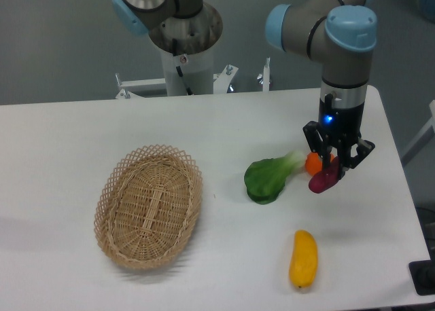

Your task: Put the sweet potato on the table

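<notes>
Gripper: the gripper [334, 168] points down at a slant over the right part of the table [81, 127], its two fingers closed around the upper end of the sweet potato [323, 180]
Sweet potato: magenta-purple, hanging tilted from the fingers, its lower end well above the white top, not touching the surface
Neighbours: a round orange fruit [312, 163] shows just behind and to the left of the tuber, partly hidden by the fingers; a leafy green vegetable [270, 178] lies beside that, further left
Elsewhere: a yellow vegetable [303, 259] lies nearer the front edge, well apart from the gripper; a wicker basket [149, 206] rests on the left half, nothing visible in it
Done: the tuber is in the grasp and carried over bare tabletop
Left: by my reading, lowering it to the table, letting go, and lifting away
Watch: the orange fruit lies well below the fingers, out of their reach for now
</notes>
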Robot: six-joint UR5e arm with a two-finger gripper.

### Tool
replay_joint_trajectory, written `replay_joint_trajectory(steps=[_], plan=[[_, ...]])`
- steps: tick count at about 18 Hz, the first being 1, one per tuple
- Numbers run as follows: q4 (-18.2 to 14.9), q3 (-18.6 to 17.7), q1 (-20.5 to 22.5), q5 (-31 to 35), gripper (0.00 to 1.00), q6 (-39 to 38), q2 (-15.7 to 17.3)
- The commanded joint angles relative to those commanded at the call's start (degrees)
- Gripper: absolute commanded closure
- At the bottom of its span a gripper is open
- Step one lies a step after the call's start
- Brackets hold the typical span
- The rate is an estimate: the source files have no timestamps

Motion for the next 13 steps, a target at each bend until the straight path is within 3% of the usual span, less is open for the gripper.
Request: replay_joint_trajectory(steps=[13], plan=[[0.2, -0.7, 0.0, 0.0, 0.70, 0.2, -0.1]])
